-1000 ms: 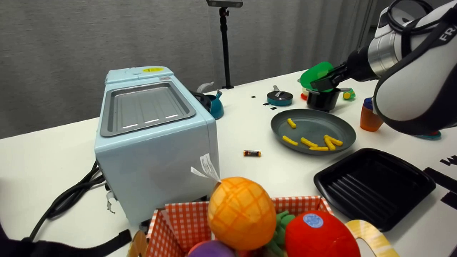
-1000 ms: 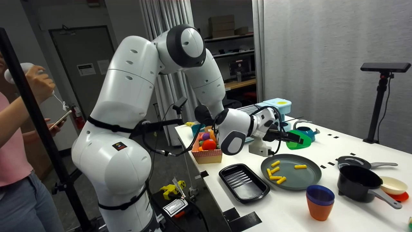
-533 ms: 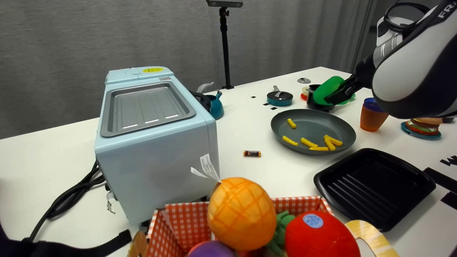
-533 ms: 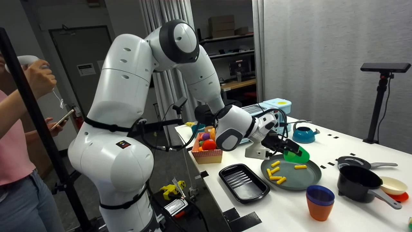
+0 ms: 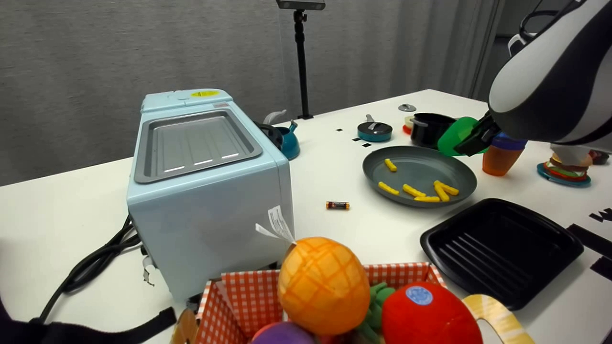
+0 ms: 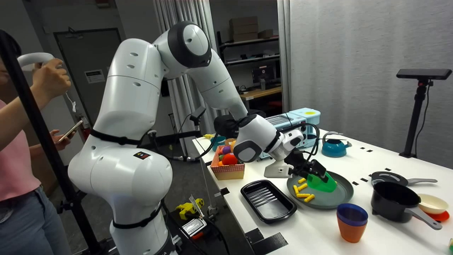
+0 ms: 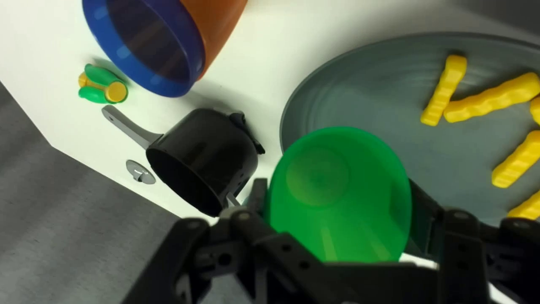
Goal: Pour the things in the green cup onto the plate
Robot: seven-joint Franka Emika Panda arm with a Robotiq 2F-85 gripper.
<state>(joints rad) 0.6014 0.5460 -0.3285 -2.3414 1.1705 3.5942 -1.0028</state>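
My gripper (image 7: 338, 198) is closed around the green cup (image 7: 333, 177), one finger on each side of its wall. The wrist view looks into the cup's mouth, where only bare green wall and base show. Tilted, the cup (image 5: 456, 136) hangs above the table by the rim of the dark grey-green plate (image 5: 416, 162); in an exterior view the cup (image 6: 320, 183) overlaps the plate (image 6: 336, 200). Several yellow pieces (image 7: 444, 90) lie scattered on the plate, most of them bunched toward one side, with one piece (image 5: 390, 165) apart from the rest.
Close to the cup stand a black pot (image 7: 206, 147) and an orange cup (image 6: 351, 232) with a blue cup (image 6: 352, 214) nested in it. A black tray (image 5: 502, 248) sits beside the plate. A light blue oven (image 5: 215, 210), fruit basket (image 6: 228, 173) and battery (image 5: 337, 205) are farther off.
My gripper has come down with the green cup, moving back toward the robot's side and changing its tilt. The yellow pieces on the plate have stayed where they were.
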